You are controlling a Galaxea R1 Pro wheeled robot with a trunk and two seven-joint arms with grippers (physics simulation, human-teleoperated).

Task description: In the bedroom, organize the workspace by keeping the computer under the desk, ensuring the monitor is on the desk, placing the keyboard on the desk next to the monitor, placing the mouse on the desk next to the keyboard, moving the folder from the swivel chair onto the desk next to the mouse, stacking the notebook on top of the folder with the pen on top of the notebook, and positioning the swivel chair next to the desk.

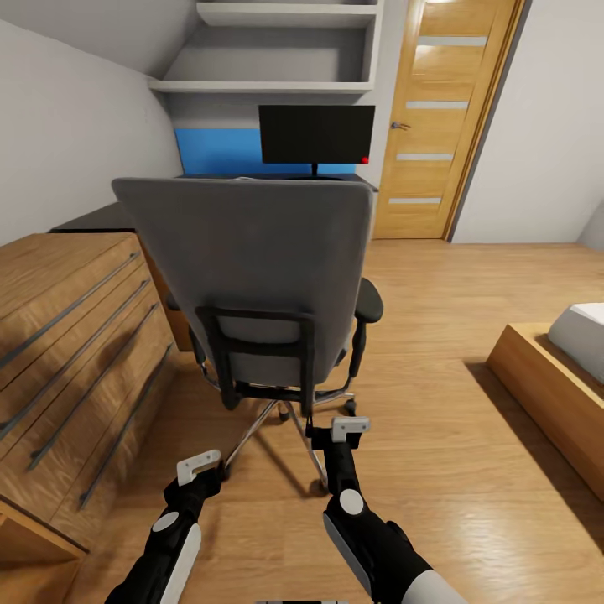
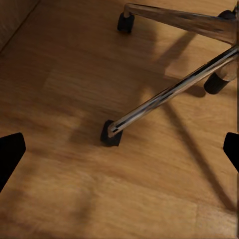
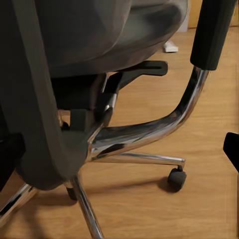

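Grey padding of the swivel chair (image 1: 252, 268) faced you, its back turned, standing before the table (image 1: 101, 220) that carried the monitor (image 1: 316, 134) at the far side. You held both arms low and forward: the left end effector (image 1: 198, 466) over bare floor, fingers wide apart; the right end effector (image 1: 349, 429) near the chrome base (image 3: 134, 137), also wide.

The swivel chair (image 1: 252, 285) stands on the floor (image 1: 470, 453) with its back to the robot. Behind it is the desk (image 1: 101, 220), and the monitor (image 1: 316, 134) stands on it. A dresser (image 1: 67, 335) is left of the chair, a door (image 1: 449, 117) behind right
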